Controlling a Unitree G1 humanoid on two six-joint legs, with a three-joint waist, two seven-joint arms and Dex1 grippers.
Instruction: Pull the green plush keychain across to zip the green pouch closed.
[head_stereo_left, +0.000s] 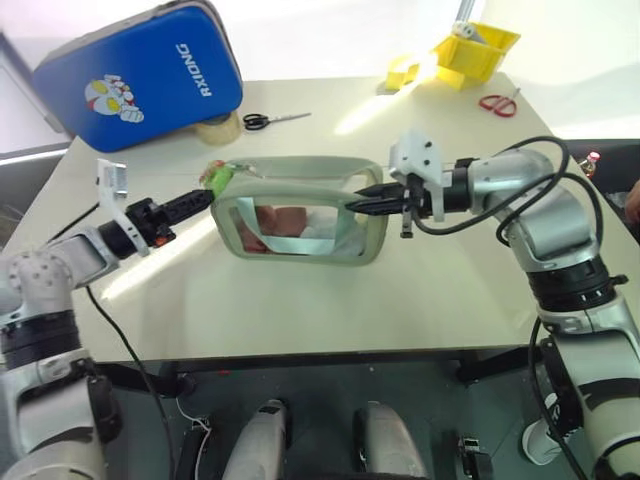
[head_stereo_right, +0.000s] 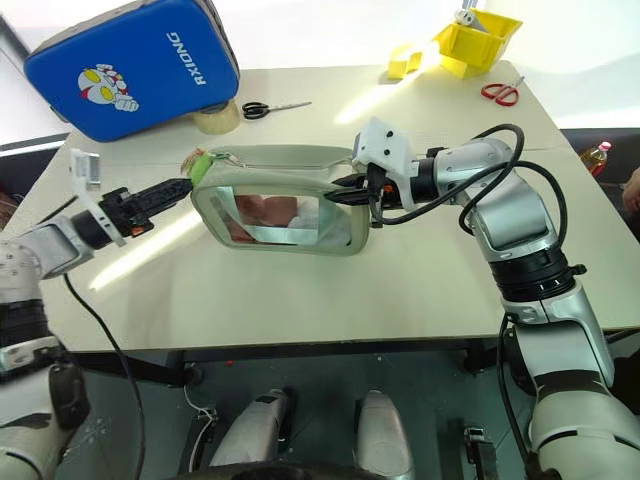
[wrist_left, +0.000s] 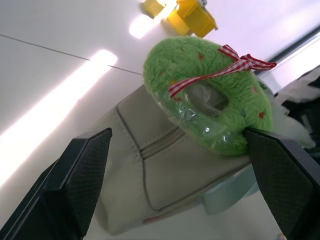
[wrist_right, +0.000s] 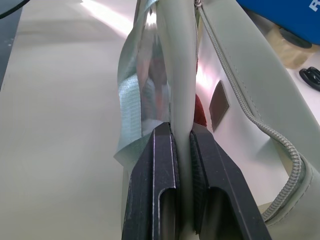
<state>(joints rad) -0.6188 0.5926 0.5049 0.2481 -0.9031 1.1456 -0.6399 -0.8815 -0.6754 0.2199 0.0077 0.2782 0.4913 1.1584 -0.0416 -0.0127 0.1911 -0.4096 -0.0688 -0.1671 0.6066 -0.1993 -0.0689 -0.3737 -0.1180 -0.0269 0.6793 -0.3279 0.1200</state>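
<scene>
keychain (wrist_left: 207, 102) between open left jaws, untouched

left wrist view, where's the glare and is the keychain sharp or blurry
Left wrist view: a bright glare streak crosses the table; the green plush keychain is sharp, its fuzz and ribbon distinct, while the yellow bins behind are soft. Left eye view: the same glare stripes lie on the table beside the green pouch.

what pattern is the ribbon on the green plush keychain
Red and white gingham check; the ribbon on the green plush keychain shows best in the left wrist view.
</scene>
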